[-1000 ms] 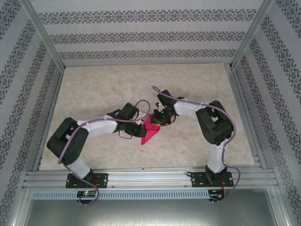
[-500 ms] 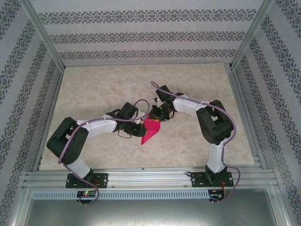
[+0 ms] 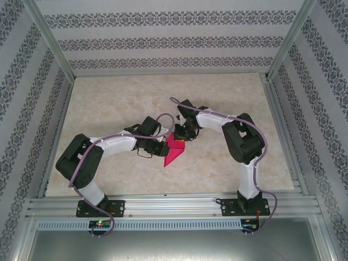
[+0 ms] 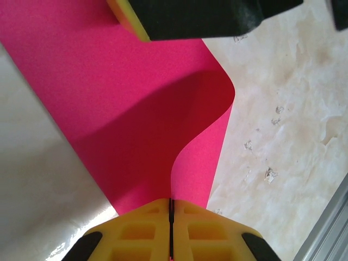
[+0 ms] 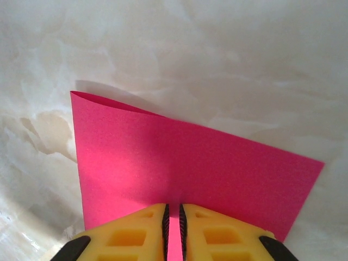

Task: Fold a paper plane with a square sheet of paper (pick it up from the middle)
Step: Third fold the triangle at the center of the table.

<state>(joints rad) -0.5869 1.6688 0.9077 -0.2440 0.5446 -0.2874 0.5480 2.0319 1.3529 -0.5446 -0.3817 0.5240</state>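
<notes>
The square sheet of paper (image 3: 174,153) is magenta-pink and lies creased at the table's middle, with a point toward the near edge. My left gripper (image 3: 165,149) is shut on its left edge. In the left wrist view the yellow pads (image 4: 171,200) meet on the paper (image 4: 136,109), where one layer curls up. My right gripper (image 3: 182,135) sits at the sheet's far right corner. In the right wrist view its pads (image 5: 173,205) stand a narrow slit apart with pink paper (image 5: 190,157) showing between them. The right gripper's finger (image 4: 206,16) shows over the sheet's far end.
The pale marbled table (image 3: 109,103) spreads around the paper. Patterned walls and aluminium rails (image 3: 168,204) frame it. Both arms bend inward, and their elbows take up the near left and near right of the table.
My right gripper has slid left along the paper's far edge, and its jaws have narrowed. The left gripper and the paper have stayed put.
</notes>
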